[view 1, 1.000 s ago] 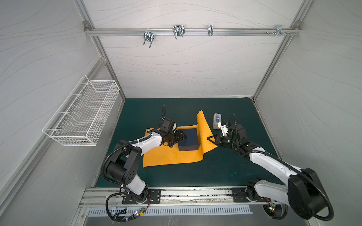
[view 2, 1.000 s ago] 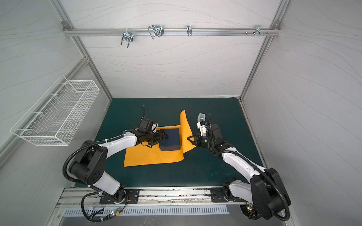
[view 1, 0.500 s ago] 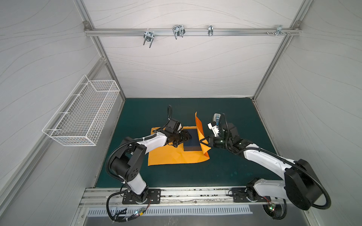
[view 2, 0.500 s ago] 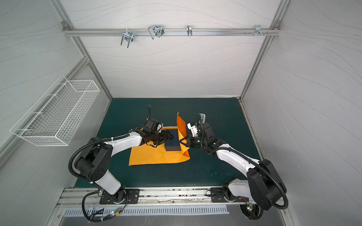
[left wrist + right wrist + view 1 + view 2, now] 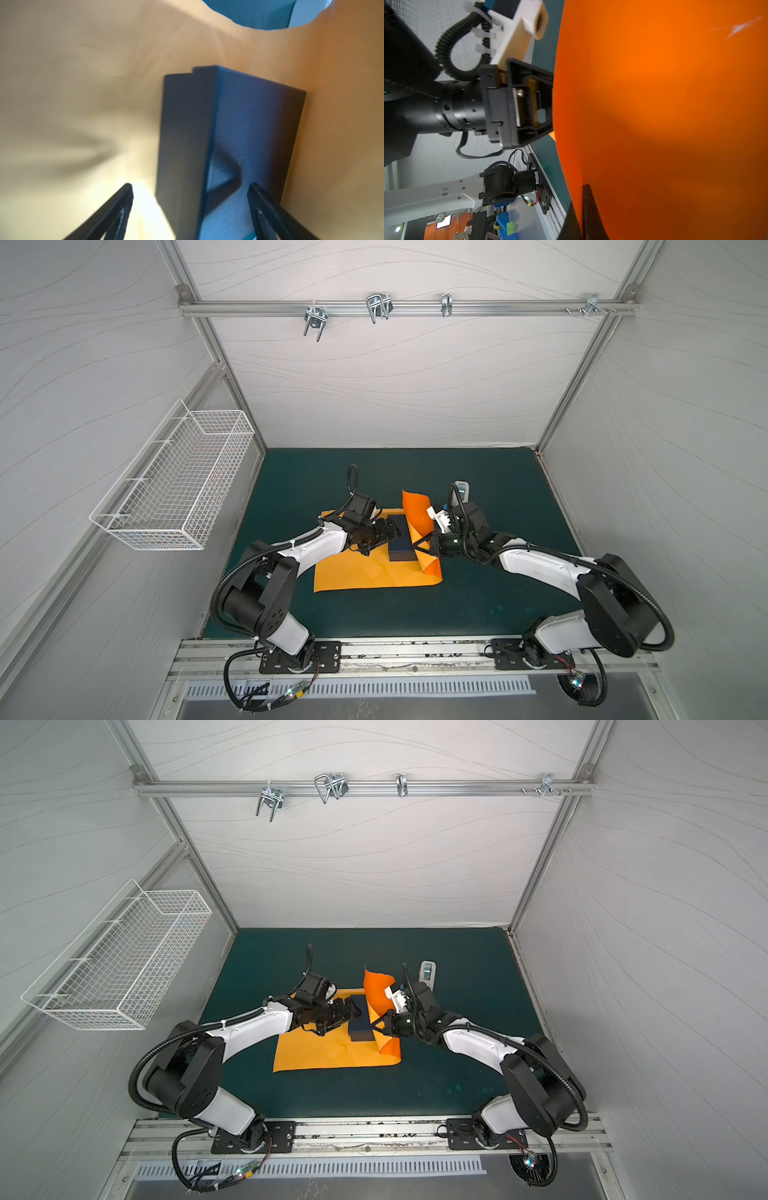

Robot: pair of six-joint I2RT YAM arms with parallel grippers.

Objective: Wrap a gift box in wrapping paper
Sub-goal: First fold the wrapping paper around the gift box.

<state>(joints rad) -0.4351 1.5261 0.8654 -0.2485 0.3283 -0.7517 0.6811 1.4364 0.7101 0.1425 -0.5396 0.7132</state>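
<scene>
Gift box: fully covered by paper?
No, the gift box top shows bare in a top view, the wrapping paper flap standing beside it.

White walls (image 5: pixel 374 385) enclosing green table (image 5: pixel 498 605); wire basket (image 5: pixel 178 485) hanging left; metal rail (image 5: pixel 415 308) carrying hooks (image 5: pixel 377 308) overhead.

both top views look steeply down from high above the box (image 5: pixel 401 545), sharing the whole scene. left wrist view: very near the box (image 5: pixel 228 135). right wrist view: very near the paper (image 5: pixel 654 104) raised beside the box.
</scene>
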